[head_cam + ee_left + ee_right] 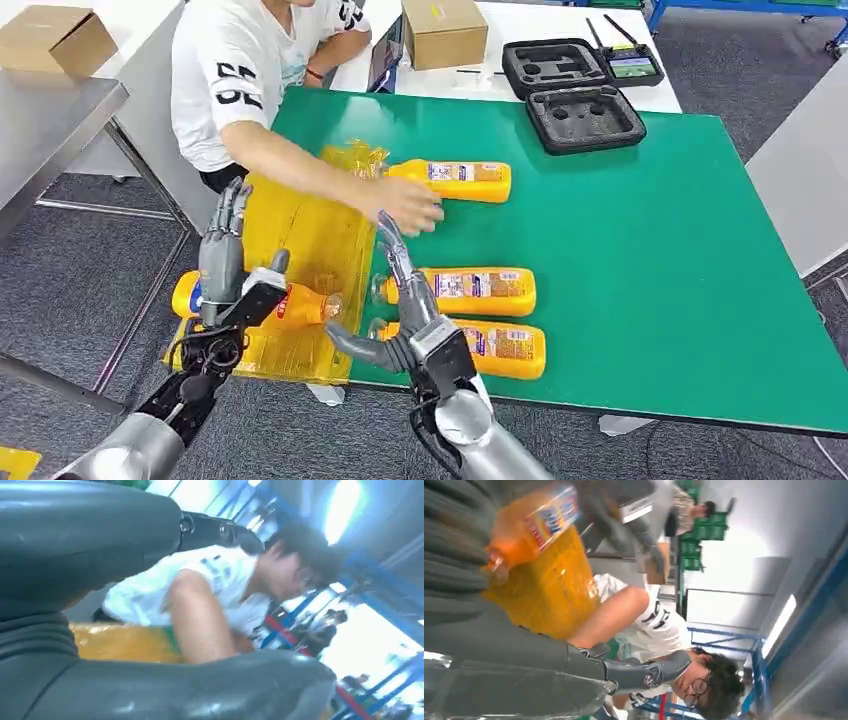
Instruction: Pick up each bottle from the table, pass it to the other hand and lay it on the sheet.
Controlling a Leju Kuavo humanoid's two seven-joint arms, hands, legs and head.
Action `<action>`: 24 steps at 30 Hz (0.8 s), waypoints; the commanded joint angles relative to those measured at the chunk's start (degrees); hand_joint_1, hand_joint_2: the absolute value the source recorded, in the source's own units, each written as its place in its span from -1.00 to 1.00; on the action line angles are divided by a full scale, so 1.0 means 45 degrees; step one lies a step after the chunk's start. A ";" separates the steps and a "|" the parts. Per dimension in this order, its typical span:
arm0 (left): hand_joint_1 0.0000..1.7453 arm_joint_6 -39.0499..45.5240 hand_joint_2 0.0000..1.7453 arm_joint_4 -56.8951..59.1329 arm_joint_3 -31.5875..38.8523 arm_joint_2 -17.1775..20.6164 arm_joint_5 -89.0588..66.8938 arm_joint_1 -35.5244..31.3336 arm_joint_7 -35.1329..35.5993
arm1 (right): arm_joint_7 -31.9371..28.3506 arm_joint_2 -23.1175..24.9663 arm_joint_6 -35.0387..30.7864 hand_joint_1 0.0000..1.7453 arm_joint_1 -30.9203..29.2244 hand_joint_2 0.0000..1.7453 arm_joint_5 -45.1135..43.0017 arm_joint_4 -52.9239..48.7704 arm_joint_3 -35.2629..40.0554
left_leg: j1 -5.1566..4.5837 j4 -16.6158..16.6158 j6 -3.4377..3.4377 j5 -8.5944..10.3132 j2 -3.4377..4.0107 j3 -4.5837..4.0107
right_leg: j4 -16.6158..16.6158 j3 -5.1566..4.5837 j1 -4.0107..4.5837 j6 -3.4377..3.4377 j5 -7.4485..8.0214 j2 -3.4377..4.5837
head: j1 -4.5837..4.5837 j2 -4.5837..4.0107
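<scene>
An orange bottle (300, 305) (534, 525) lies on the yellow sheet (310, 230) at the green table's (650, 250) left end. My left hand (225, 265) stands in front of that bottle with fingers stretched up, holding nothing; the left wrist view shows only air between its thumb and fingers (150, 690). My right hand (410, 310) is open too, hovering over the necks of two bottles (480, 290) (505, 348) lying side by side near the front edge. A third bottle (465, 181) lies farther back, with a person's hand (405, 205) just in front of it.
The person in a white shirt (240, 70) leans in from the back left, arm across the sheet. A black foam case (575, 90) and a cardboard box (443, 30) sit at the back. A grey table with a box (55, 38) stands far left.
</scene>
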 commanded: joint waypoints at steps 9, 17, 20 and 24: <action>-1.00 -0.1793 -1.00 -0.4705 0.3732 -0.0244 0.6275 0.4647 0.0034 | 0.4998 -0.4419 0.3827 -1.00 -0.0948 1.00 0.6970 -0.0697 -0.0910 | -0.0001 -0.0012 0.0017 -0.0062 0.0060 0.0096 | -0.0038 0.0096 0.0008 -0.0022 -0.0031 0.0049 | 0.0000 0.0000; -1.00 -0.2206 1.00 -0.5729 0.4167 -0.0784 0.6512 0.5498 0.0346 | 0.6460 -0.5975 0.5410 -1.00 -0.2127 1.00 0.6826 -0.0809 -0.0623 | 0.0008 0.0033 0.0013 -0.0078 0.0061 0.0043 | 0.0004 0.0048 0.0018 -0.0031 -0.0041 0.0047 | -0.0010 0.0000; -1.00 -0.2269 1.00 -0.5680 0.3907 -0.0877 0.6286 0.5399 0.0343 | 0.6617 -0.6766 0.5490 -1.00 -0.1370 1.00 0.6878 -0.1929 -0.0590 | 0.0001 0.0019 0.0017 -0.0042 -0.0013 0.0000 | -0.0008 0.0021 0.0008 -0.0012 -0.0029 -0.0024 | 0.0000 0.0000; -1.00 -0.2088 1.00 -0.5675 0.3749 -0.0884 0.6005 0.5310 0.0258 | 0.6730 -0.7174 0.5404 -1.00 -0.0765 1.00 0.7021 -0.2497 -0.0304 | -0.0003 0.0005 0.0011 -0.0027 -0.0021 -0.0009 | -0.0013 0.0012 0.0001 -0.0011 -0.0022 -0.0025 | 0.0000 0.0000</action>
